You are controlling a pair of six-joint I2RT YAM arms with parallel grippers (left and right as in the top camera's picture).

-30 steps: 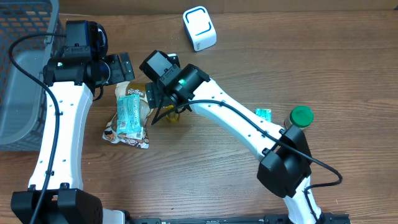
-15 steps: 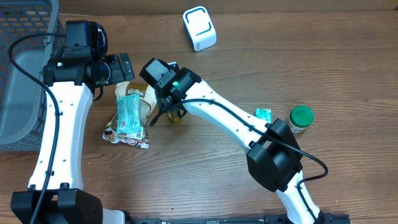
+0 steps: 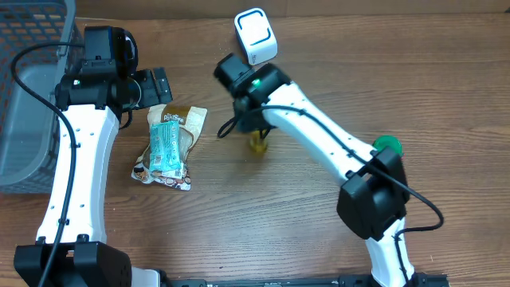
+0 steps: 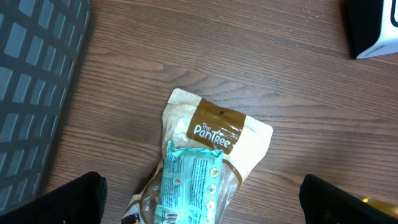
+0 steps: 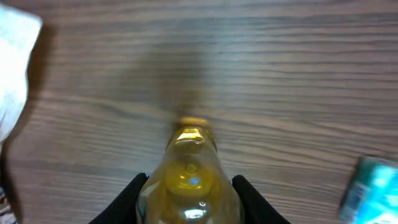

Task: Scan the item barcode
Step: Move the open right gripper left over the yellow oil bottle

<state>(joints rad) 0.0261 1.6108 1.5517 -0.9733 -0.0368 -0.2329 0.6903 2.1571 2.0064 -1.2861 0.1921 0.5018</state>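
R gripper [image 5: 189,194] is closed partway on a small yellow bottle [image 5: 189,171], one finger on each side. The bottle is over the middle of the table [image 3: 446,96], w/ the white scanner [image 3: 255,36] near the far edge, just beyond it. L gripper [image 4: 208,198] is wide open and holds nothing, above the snack packets [image 4: 211,149] toward the left edge.
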